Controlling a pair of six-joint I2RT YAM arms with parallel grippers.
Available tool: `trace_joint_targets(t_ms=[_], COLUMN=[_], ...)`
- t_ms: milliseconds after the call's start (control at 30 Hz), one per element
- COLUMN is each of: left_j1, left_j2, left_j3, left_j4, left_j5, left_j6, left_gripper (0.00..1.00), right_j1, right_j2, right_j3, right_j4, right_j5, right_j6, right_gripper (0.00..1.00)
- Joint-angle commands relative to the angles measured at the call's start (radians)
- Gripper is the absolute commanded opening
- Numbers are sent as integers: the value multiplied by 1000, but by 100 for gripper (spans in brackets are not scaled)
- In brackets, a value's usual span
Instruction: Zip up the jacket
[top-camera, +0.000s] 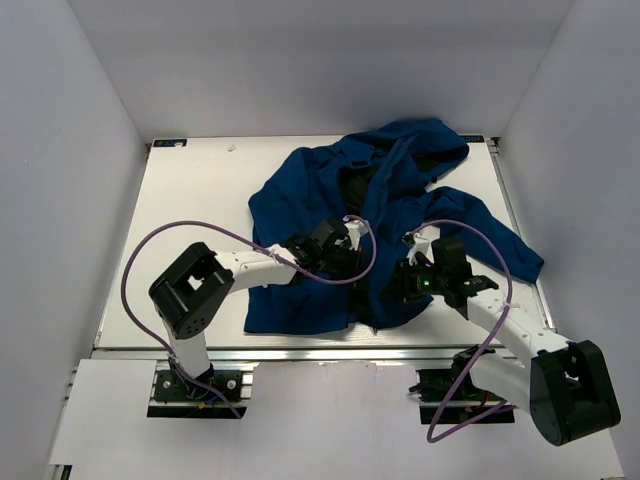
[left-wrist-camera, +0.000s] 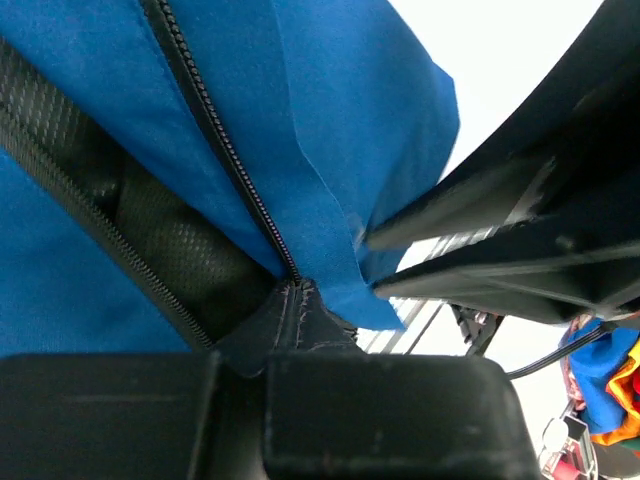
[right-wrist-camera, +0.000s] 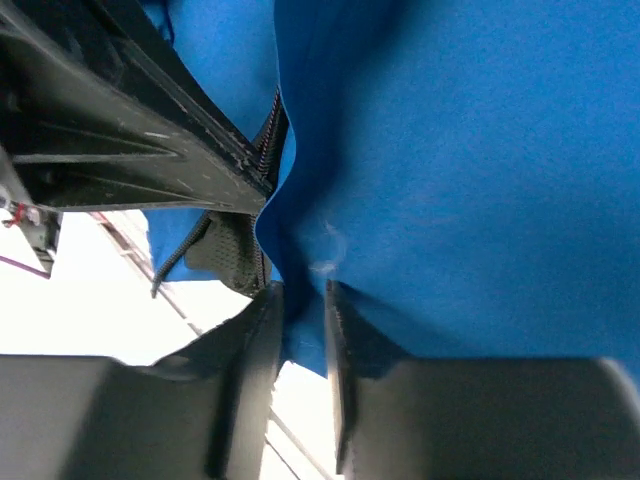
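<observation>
The dark blue hooded jacket (top-camera: 320, 200) lies spread on the table, hood at the back right, front open over its dark lining. My left gripper (top-camera: 338, 243) is on the jacket's middle. In the left wrist view it (left-wrist-camera: 242, 362) is shut on the dark fabric at the bottom end of the zipper (left-wrist-camera: 225, 140), where the two tooth rows meet. My right gripper (top-camera: 408, 282) is on the lower right front panel. In the right wrist view it (right-wrist-camera: 300, 320) is slightly open at the blue front edge (right-wrist-camera: 450, 180) beside the zipper teeth (right-wrist-camera: 268, 140).
The white table (top-camera: 190, 190) has grey walls on three sides and a metal rail (top-camera: 300, 352) along its near edge. Purple cables (top-camera: 150, 250) loop over both arms. The two grippers are close together, and each shows in the other's wrist view.
</observation>
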Motion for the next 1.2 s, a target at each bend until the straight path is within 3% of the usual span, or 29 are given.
trace_joint_targets(t_ms=[0,133,200,233,267,500,700,1100,1167], left_j1=[-3,-4,-4,-4,-3,-3,-4,-4,-4], left_j2=[-39,-33,-32,-32,-32,-46,-65,-102,-118], left_j3=[-22,-14,-13,-16,-18,-27,-33,-28,-34], left_j4=[38,61,52,54,63,78,75,87,95], left_j5=[48,45,36,36,39,56,46,45,49], left_j6=[-12,-16,-14,-14,-16,-19,-9,23,24], left_gripper=[0,0,0,0,0,0,0,0,0], right_j1=[12,76,100,129,148,234,239,240,240], right_j2=[0,26,31,25,23,-20,-8,20,14], right_j3=[-18,-19,-18,-16,-10,-2,-21,-32,-36], right_j4=[23,26,27,26,17,-25,-11,4,12], right_j5=[9,48,63,80,141,382,332,229,227], right_j6=[-52,-60,-60,-60,-54,3,-20,-43,-43], right_gripper=[35,55,70,89,89,87,72,60,51])
